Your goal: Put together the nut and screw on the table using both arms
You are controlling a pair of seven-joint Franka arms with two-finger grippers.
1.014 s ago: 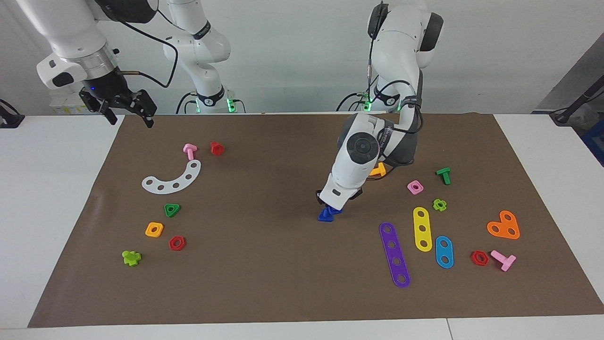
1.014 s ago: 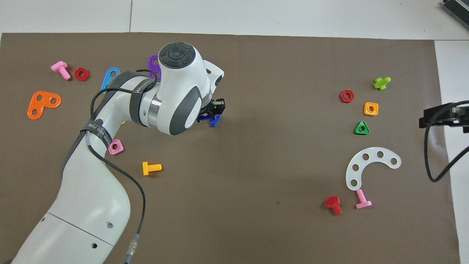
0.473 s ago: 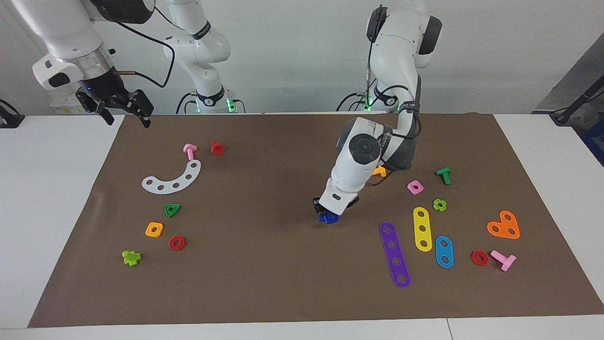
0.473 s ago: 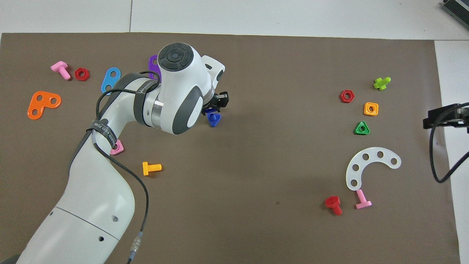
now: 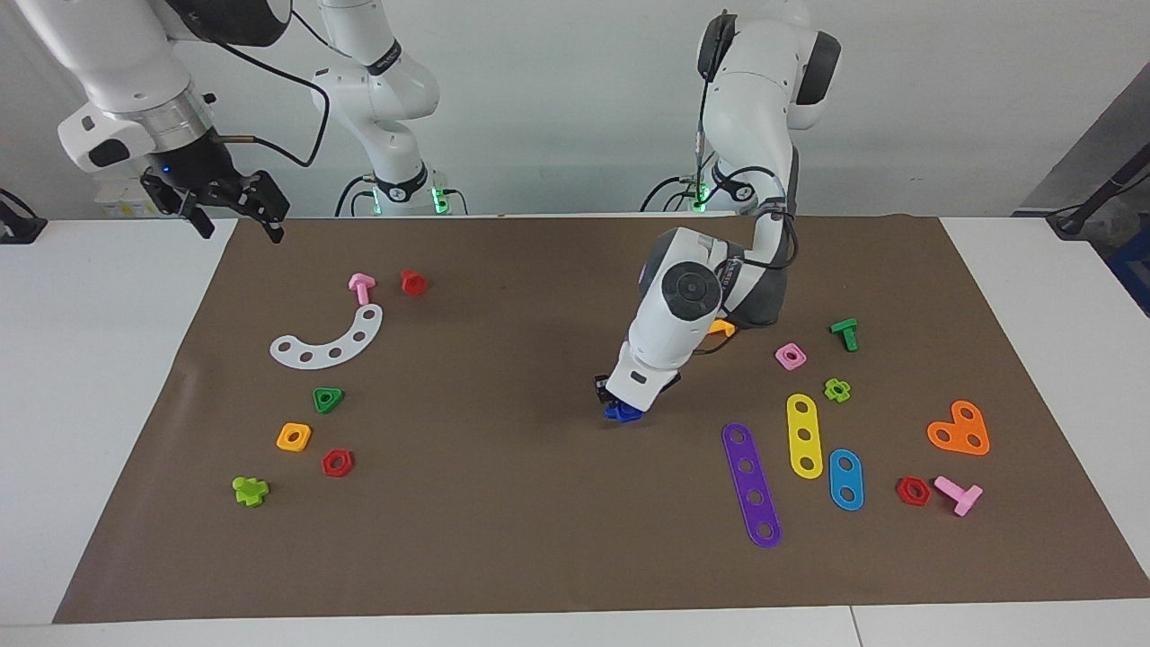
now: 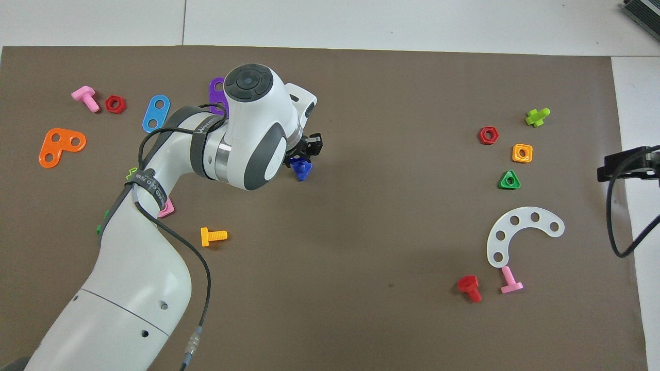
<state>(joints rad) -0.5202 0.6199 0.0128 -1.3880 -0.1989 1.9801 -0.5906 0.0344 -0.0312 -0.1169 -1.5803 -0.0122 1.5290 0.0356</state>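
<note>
Directions are clock hours as seen from above, with twelve o'clock pointing away from the robots.

Nearest to the robots, the right gripper (image 5: 241, 208) hangs in the air over the corner of the brown mat (image 5: 503, 548) at the right arm's end of the table (image 5: 90, 404). Its two fingers stand spread apart and hold nothing; this arm waits.

A little farther out on the mat lie a red screw (image 6: 469, 287) and a pink screw (image 6: 511, 281), just beside each other. The pink one points at twelve o'clock toward one end of a white curved strip (image 6: 521, 232) and almost touches it. Toward the left arm's end, an orange screw (image 6: 213, 236) lies on its side, and a pink nut (image 5: 790, 356) lies near it.

Near the middle of the mat, the left gripper (image 5: 620, 402) is low down, with the left arm bent over it. Right under its tip is the screw (image 5: 623, 413), a small blue piece, at the mat or just above it. I cannot tell whether the gripper clamps it or has let it go. I also cannot tell whether the nut sits on the screw, because only one blue shape shows.

From the screw, the orange screw is at about eight o'clock and a green triangle nut (image 6: 509, 180) at about three o'clock. Farther out, an orange nut (image 6: 522, 152) and a red hexagon nut (image 6: 488, 135) lie at about three o'clock. A purple strip (image 5: 751, 485) is at ten o'clock, with a blue strip (image 5: 845, 479) beside it.
</note>
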